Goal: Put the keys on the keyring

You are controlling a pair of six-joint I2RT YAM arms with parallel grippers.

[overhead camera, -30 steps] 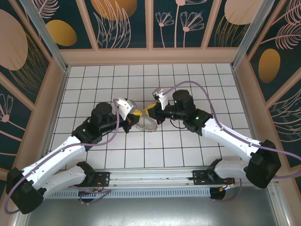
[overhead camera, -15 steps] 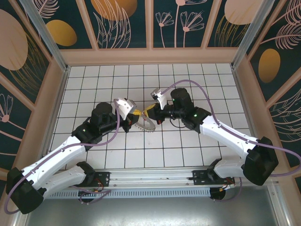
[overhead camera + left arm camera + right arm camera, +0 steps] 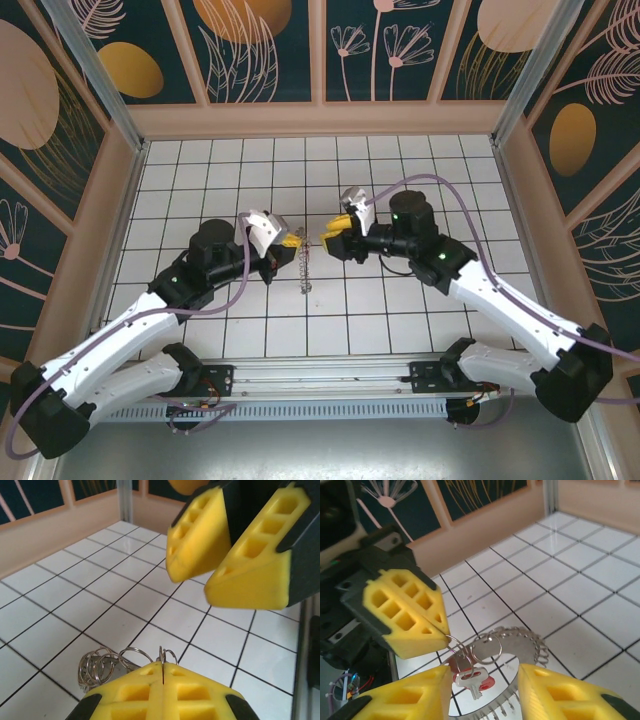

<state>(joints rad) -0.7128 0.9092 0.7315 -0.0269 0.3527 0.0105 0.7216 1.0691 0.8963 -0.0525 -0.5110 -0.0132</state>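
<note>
- The left gripper [image 3: 289, 242] is sitting near the middle of the white tiled surface [image 3: 330, 322], with its yellow fingers pressed fully together.
- It is pinching a thin silver wire loop [image 3: 167, 655] that is poking out between its fingertips in the left wrist view.
- The large flat brownish-metallic keyring with a jagged, fringed rim [image 3: 305, 268] is hanging below that pinch. From above it is showing edge-on as a thin silvery coil at 5 o'clock from the left gripper's tips.
- I cannot tell whether its lower edge is touching the surface.
- The right gripper [image 3: 331, 236] is hovering at about 1 o'clock from the keyring, facing the left gripper. Its jaws are standing apart and holding nothing.
- In the right wrist view, its two yellow fingers [image 3: 559, 696] are framing the keyring from the near side without touching it.
- The tiny silver key with a small red plastic tag [image 3: 472, 681] is dangling from a small silver split ring [image 3: 487, 647]. That ring is linking toward the loop held by the left gripper.
- The key is hanging in front of the keyring's flat face, at 6 o'clock from the split ring.
- A bunch of small wire rings [image 3: 97, 666] is showing at 9 o'clock from the left gripper's fingertips in the left wrist view.
</note>
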